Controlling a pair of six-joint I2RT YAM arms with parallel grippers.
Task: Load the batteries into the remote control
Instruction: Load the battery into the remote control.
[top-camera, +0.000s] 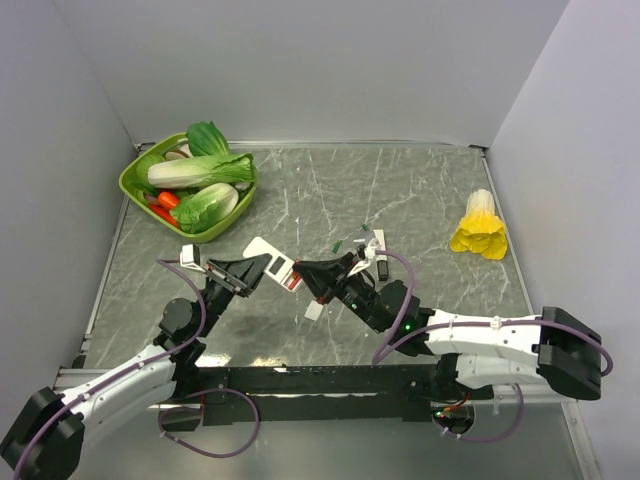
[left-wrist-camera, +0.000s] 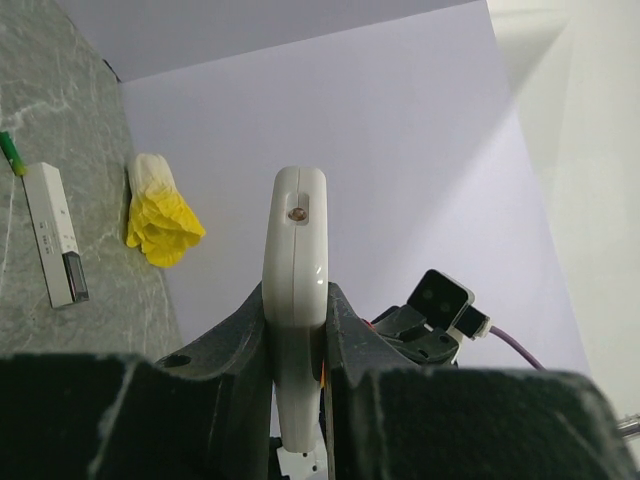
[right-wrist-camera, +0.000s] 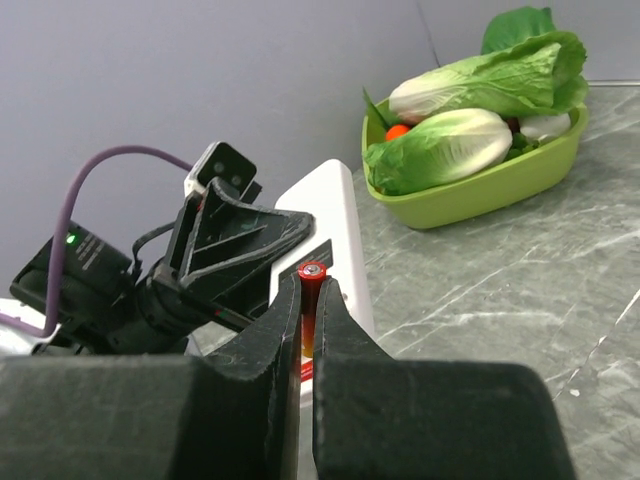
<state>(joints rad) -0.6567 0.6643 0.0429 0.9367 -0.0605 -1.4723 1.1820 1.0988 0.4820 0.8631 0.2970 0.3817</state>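
- The right gripper (right-wrist-camera: 308, 293) was clenched on one battery (right-wrist-camera: 313, 271), held upright just beside the remote control (right-wrist-camera: 335, 220). The battery's end and much of its red side showed between the fingers (right-wrist-camera: 338, 335).
- The left gripper (left-wrist-camera: 297, 312) clamped the remote control edge-on, with both ends sticking out of the jaws.
- A white-and-black bar (left-wrist-camera: 56, 236) lay on the table (left-wrist-camera: 40, 80), well apart from the remote control.
- The second battery could not be made out.

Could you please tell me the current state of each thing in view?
remote control: clamped edge-on, lifted.
left gripper: shut on the remote control.
battery: pinched lengthwise, one end exposed, close to the remote control.
right gripper: shut on the battery.
white-and-black bar: lying flat on the table.
green basket: filled with vegetables.
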